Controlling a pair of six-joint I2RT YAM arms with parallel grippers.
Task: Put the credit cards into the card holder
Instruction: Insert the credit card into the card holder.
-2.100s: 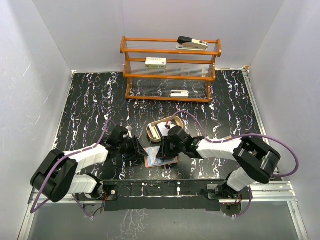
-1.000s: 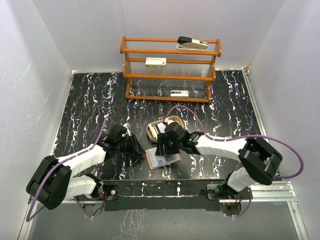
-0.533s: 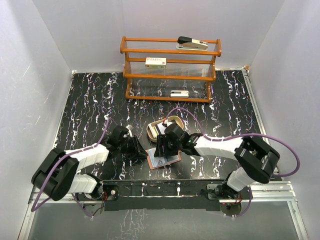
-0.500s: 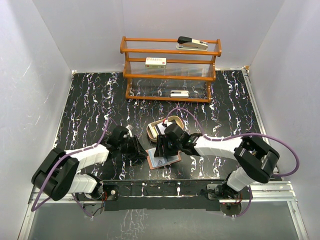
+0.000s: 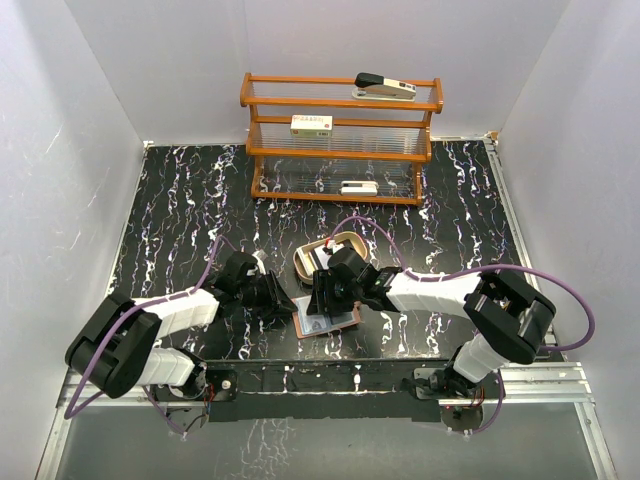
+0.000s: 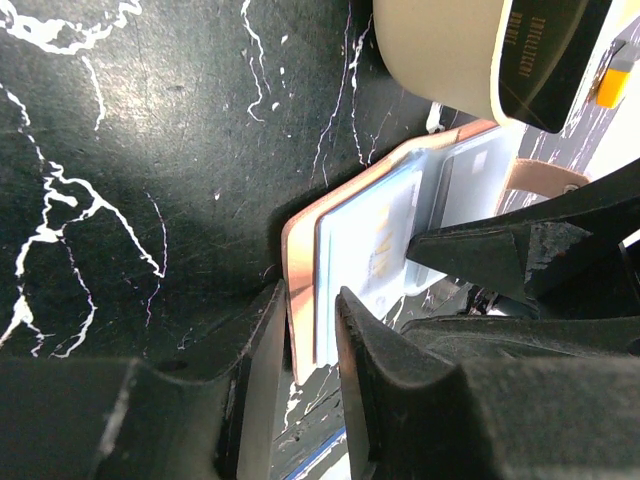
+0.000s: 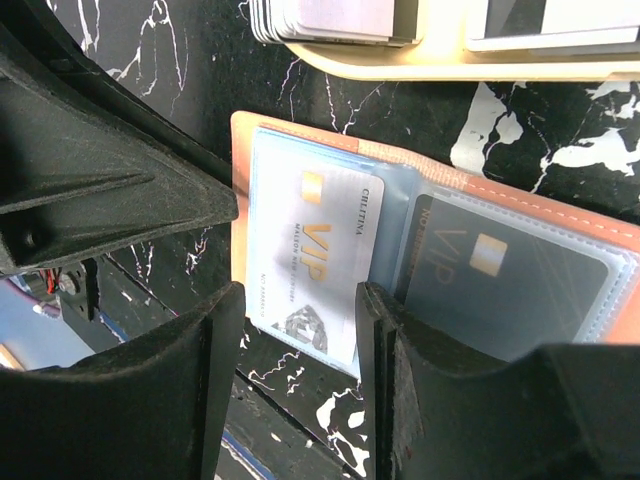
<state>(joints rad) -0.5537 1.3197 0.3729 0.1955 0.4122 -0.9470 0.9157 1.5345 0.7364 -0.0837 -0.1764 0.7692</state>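
Note:
The card holder [image 5: 326,323] lies open on the black table, its brown leather rim [image 7: 238,135] and bluish pockets facing up. A silvery-white VIP credit card [image 7: 310,245] sits fully in the left pocket. A dark credit card [image 7: 510,270] fills the right pocket. My left gripper [image 6: 305,340] is shut on the holder's left edge [image 6: 298,260]. My right gripper [image 7: 295,380] stands open astride the white card's lower end, fingers close to its sides. More credit cards [image 7: 330,20] lie stacked in the tray.
A tan oval tray [image 5: 300,262] sits just behind the holder, against my right gripper [image 5: 322,298]. A wooden rack [image 5: 340,140] with white boxes and a stapler stands at the back. My left gripper [image 5: 284,300] lies low at the holder's left side.
The right jaws have widened around the white card. The left jaws closed slightly onto the holder's edge, then held still. The holder has barely shifted.

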